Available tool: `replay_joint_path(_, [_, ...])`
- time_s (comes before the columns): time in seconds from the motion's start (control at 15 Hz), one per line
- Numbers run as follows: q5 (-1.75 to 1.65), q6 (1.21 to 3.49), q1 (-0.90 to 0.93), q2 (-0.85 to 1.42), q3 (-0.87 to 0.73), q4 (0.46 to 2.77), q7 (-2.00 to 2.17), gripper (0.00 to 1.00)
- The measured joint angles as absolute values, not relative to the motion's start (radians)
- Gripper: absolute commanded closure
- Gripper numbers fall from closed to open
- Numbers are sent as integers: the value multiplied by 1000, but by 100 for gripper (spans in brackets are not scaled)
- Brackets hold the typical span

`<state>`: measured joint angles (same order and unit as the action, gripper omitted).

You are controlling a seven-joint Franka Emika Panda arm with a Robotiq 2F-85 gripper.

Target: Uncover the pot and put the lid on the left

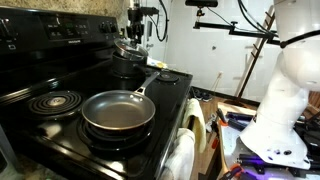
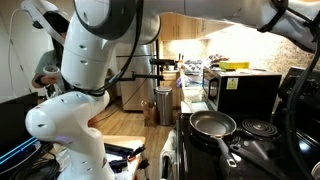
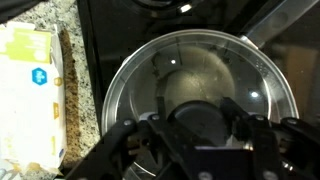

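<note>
**Wrist view.** The gripper [image 3: 200,128] masks the lower part of the lid [image 3: 200,70]. The knob can be made out, and the pot beneath is not fully covered. The jaws are closed on the knob. A pale carton [image 3: 30,90] is cut by the left edge, and its print is blurred.

**Exterior views.** In an exterior view the pot [image 1: 128,58] is distant, small and below the gripper [image 1: 135,40], but the lid can be told apart from the pot. The robot's white body [image 1: 285,90] runs off the right edge. In an exterior view the arm [image 2: 100,50] fills the foreground, and the stove [image 2: 270,155] is cut by the right edge.
</note>
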<state>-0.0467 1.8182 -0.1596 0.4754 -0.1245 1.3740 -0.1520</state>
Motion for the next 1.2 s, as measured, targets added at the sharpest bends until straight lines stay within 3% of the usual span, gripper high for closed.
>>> replay_joint_path(1.2, [-114,1805,-122,487,-42,1257,-299,67])
